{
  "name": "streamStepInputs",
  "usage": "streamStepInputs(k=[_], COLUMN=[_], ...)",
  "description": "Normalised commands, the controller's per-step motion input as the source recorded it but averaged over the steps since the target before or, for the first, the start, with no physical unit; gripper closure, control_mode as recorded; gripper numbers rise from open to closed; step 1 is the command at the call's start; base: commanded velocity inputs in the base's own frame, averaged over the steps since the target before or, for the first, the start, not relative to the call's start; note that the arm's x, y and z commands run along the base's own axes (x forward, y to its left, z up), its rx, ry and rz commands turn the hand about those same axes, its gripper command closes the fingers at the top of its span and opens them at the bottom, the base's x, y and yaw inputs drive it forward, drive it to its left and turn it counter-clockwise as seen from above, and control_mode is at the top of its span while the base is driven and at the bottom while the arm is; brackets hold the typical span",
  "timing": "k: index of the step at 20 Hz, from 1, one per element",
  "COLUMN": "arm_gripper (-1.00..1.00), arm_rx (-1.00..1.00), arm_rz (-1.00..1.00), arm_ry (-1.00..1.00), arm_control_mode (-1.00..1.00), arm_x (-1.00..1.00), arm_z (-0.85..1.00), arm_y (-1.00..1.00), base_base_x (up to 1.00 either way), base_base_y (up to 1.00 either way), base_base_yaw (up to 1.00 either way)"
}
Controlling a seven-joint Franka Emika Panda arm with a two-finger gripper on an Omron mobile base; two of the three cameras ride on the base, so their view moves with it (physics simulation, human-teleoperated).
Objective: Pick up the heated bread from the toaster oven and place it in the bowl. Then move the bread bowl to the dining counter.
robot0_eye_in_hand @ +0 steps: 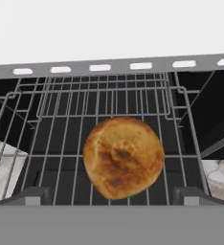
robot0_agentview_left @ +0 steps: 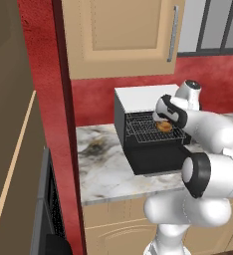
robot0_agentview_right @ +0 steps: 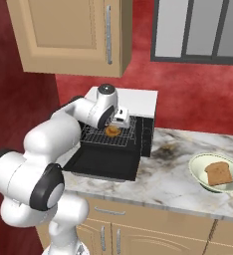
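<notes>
The black toaster oven (robot0_agentview_left: 138, 97) (robot0_agentview_right: 138, 99) stands on a marble counter (robot0_agentview_left: 101, 169) with its door (robot0_agentview_right: 103, 162) dropped flat. A round orange-brown bread (robot0_agentview_left: 164, 127) (robot0_agentview_right: 112, 131) (robot0_eye_in_hand: 123, 157) lies on its wire rack (robot0_eye_in_hand: 61, 143). My gripper (robot0_agentview_left: 163, 121) (robot0_agentview_right: 116, 124) (robot0_eye_in_hand: 111, 197) is open just above and in front of the bread. Its fingertips (robot0_eye_in_hand: 30, 196) stand wide on either side and touch nothing. The pale bowl (robot0_agentview_right: 195, 167) sits on the counter to the right, with a squarish toasted slice (robot0_agentview_right: 219, 173) in it. The dining counter is out of view.
A tan wall cabinet (robot0_agentview_left: 123, 35) (robot0_agentview_right: 68, 35) hangs over the oven. Behind it runs a red wall, with a window (robot0_agentview_right: 203, 30) to the right. A red pillar (robot0_agentview_left: 49, 124) and a dark tall unit (robot0_agentview_left: 9, 149) close off the left. The lowered door stops short of the counter's front edge.
</notes>
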Motion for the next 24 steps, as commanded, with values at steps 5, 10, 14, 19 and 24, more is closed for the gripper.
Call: streamStepInputs(k=[5, 10, 14, 19, 24], arm_gripper=[-1.00, -1.00, -1.00, -1.00, -1.00], arm_rx=[0.00, -0.02, -0.03, -0.06, -0.06], arm_rz=[-0.02, -0.05, -0.06, -0.05, -0.02], arm_ry=[0.00, 0.00, 0.00, 0.00, 0.00], arm_control_mode=[-1.00, -1.00, -1.00, -1.00, -1.00], arm_x=[0.12, 0.04, 0.02, 0.01, 0.00], arm_z=[-0.11, -0.20, -0.16, -0.18, -0.21], arm_y=[-0.12, -0.03, 0.00, 0.03, 0.00], base_base_x=[0.00, 0.00, 0.00, 0.00, 0.00], base_base_y=[0.00, 0.00, 0.00, 0.00, 0.00], base_base_yaw=[0.00, 0.00, 0.00, 0.00, 0.00])
